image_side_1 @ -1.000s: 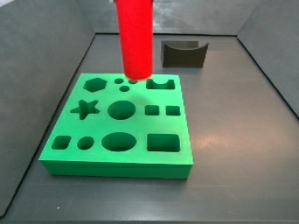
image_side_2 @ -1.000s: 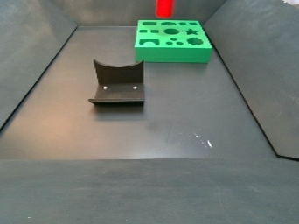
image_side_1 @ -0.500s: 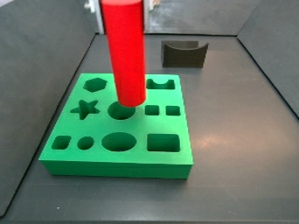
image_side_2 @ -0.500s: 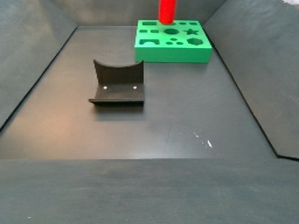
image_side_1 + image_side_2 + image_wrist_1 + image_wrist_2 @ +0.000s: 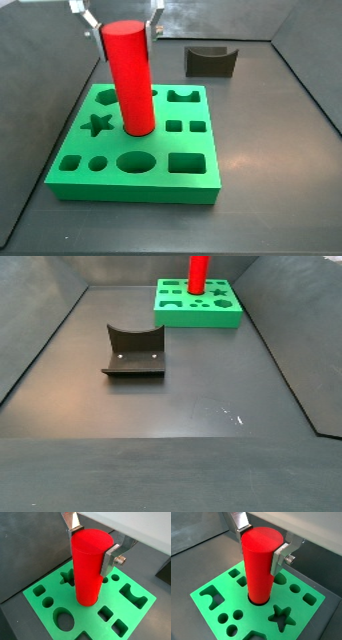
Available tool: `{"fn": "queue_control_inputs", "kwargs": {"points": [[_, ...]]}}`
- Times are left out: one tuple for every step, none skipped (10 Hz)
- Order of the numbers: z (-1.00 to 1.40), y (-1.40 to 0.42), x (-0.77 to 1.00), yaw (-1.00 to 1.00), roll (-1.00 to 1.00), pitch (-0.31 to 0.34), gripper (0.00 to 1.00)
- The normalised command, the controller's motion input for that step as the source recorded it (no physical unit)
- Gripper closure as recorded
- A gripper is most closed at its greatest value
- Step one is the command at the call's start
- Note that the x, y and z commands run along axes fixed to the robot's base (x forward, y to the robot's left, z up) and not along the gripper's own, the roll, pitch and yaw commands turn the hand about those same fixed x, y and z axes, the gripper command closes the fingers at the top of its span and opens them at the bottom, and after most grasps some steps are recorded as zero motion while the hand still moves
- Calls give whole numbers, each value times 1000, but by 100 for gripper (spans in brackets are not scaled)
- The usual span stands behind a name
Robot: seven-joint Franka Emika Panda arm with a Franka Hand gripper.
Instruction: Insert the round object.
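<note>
The round object, a tall red cylinder (image 5: 131,80), stands upright with its lower end in the middle round hole of the green block (image 5: 80,185). It shows in both wrist views (image 5: 89,567) (image 5: 260,562) and at the far end of a side view (image 5: 197,274). My gripper (image 5: 119,18) straddles the cylinder's top. In the side view its silver fingers (image 5: 80,14) sit against the cylinder's sides, so it is closed. In both wrist views the gripper (image 5: 91,543) (image 5: 262,541) sits around the flat round top.
The green block (image 5: 87,619) (image 5: 298,609) (image 5: 198,318) has several other holes: star, hexagon, squares, ovals. The dark fixture (image 5: 211,60) (image 5: 134,351) stands on the grey floor away from the block. Grey walls close in the floor.
The cylinder has gone down into the middle round hole and now stands upright. The fingers still sit against its sides.
</note>
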Motion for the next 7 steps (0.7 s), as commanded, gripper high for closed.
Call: {"fn": "queue_control_inputs", "kwargs": {"points": [[-237,0,146,0,19,10,100],[-271,20,257,0,80,63,100],[-294,11,157,0,84,36,100],[-306,0,0,0,0,-9,100],[-334,-66,0,-6,54,-53,100],[-354,-111,-14,-31,140,-43,100],[-340,-83,0,0,156,-49,100]]}}
